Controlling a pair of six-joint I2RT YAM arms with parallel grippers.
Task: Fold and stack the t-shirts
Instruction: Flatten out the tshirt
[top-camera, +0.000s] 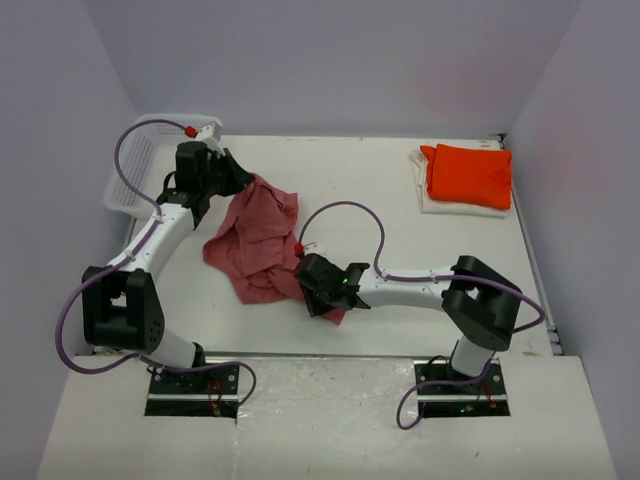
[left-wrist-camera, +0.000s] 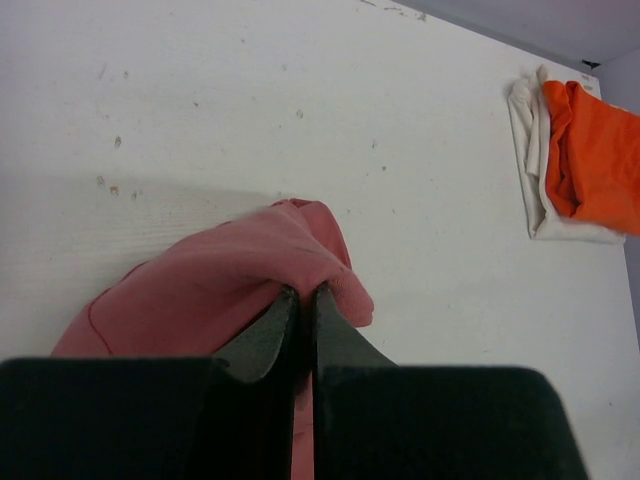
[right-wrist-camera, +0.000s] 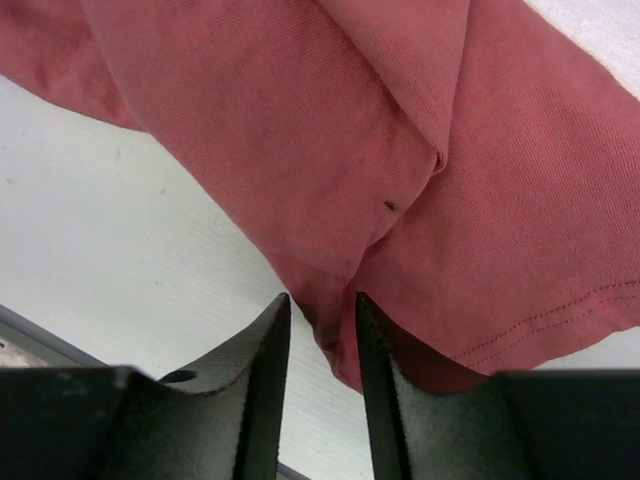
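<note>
The dusty rose-red t-shirt (top-camera: 255, 240) lies crumpled left of the table's middle. My left gripper (top-camera: 240, 180) is shut on a bunched fold at its far edge; in the left wrist view the rose-red t-shirt (left-wrist-camera: 220, 290) bulges around my left gripper (left-wrist-camera: 303, 292), whose tips are pressed together. My right gripper (top-camera: 318, 295) sits at the shirt's near corner. In the right wrist view my right gripper (right-wrist-camera: 322, 300) has its jaws apart, with a hanging fold of the rose-red t-shirt (right-wrist-camera: 300, 130) between them and bare table beside the left finger. The orange t-shirt (top-camera: 470, 175) lies folded on the white t-shirt (top-camera: 450, 205) at the far right.
A white mesh basket (top-camera: 135, 165) stands at the far left corner, just behind my left arm. The folded orange t-shirt (left-wrist-camera: 595, 155) and the white t-shirt (left-wrist-camera: 530, 150) also show at the right of the left wrist view. Walls close the table on three sides.
</note>
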